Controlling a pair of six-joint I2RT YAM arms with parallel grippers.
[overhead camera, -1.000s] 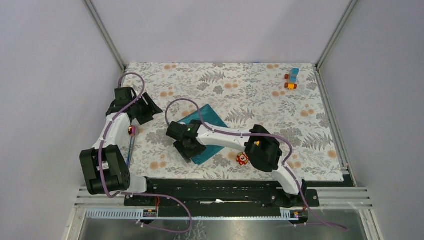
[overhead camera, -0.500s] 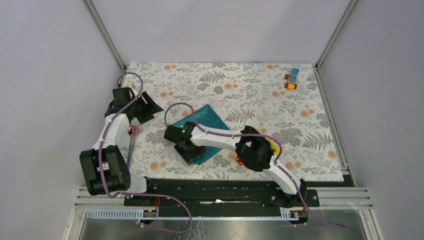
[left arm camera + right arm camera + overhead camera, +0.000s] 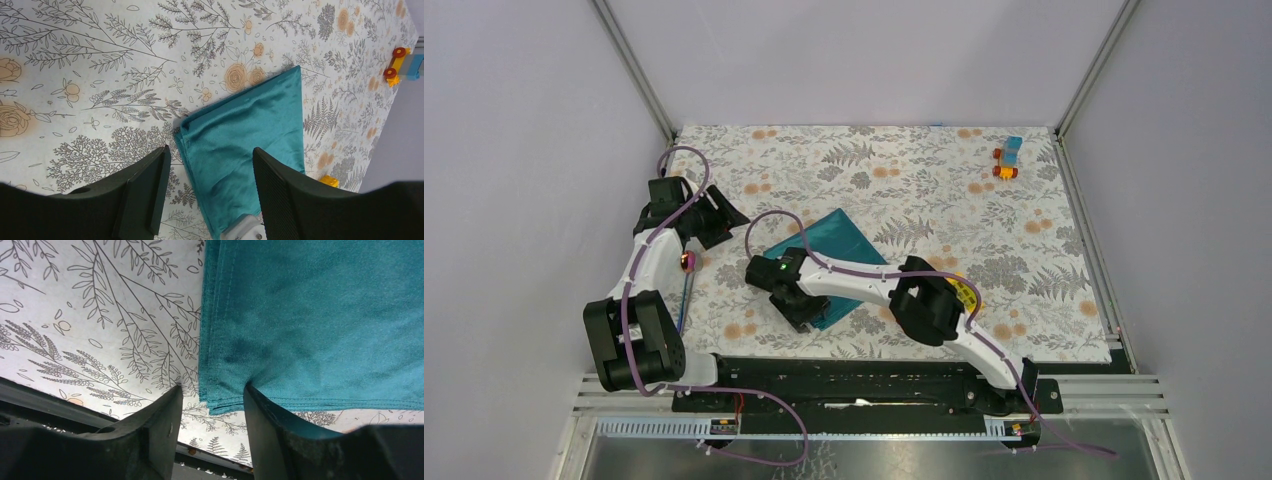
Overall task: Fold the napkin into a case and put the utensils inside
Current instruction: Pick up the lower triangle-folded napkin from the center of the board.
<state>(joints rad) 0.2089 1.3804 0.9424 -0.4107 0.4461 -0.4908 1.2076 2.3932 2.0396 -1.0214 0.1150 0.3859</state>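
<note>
Your right gripper (image 3: 211, 399) stands parted astride the near corner of the folded teal napkin (image 3: 310, 325), one finger seemingly pressing the cloth, while your left gripper (image 3: 210, 165) hangs spread and empty off the napkin's left corner, the spoon (image 3: 686, 263) lying left of it.

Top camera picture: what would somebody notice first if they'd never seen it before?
The shiny teal napkin stands out, folded in the middle of the flowery table cover. The right gripper sits open at its near corner, with the cloth's edge between the fingers. To the left, a spoon with a pink-red bowl lies beside the left arm.
</note>
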